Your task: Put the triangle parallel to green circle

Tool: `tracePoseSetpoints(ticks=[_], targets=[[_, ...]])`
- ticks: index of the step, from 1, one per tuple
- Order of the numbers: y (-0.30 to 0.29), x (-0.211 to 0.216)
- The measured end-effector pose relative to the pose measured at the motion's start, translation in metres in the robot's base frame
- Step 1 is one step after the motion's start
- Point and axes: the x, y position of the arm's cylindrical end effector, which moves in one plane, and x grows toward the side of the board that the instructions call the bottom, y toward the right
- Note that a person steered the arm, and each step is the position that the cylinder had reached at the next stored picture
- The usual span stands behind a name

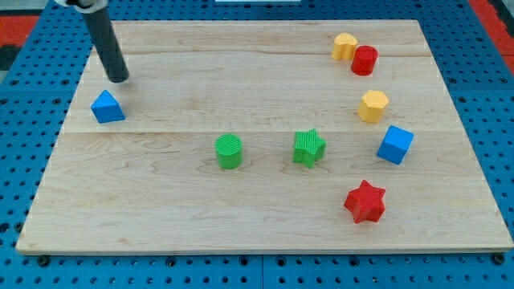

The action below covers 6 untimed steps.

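Observation:
A blue triangle block (pixel 107 107) lies near the board's left edge. A green circle block (pixel 229 151) stands in the middle of the board, to the right of and below the triangle. My tip (pixel 118 79) is just above the triangle and slightly to its right, a small gap away from it. The dark rod runs up to the view's top left.
A green star (pixel 308 148) lies right of the green circle. A blue cube (pixel 395 144), a red star (pixel 365 201), a yellow hexagon (pixel 373 106), a red cylinder (pixel 365 60) and another yellow block (pixel 344 46) stand on the right. The wooden board (pixel 241 233) ends on a blue pegboard.

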Motion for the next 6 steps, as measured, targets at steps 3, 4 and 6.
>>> tracePoseSetpoints(ticks=[3, 4, 6], targets=[[0.057, 0.09], [0.063, 0.11], [0.105, 0.153]])
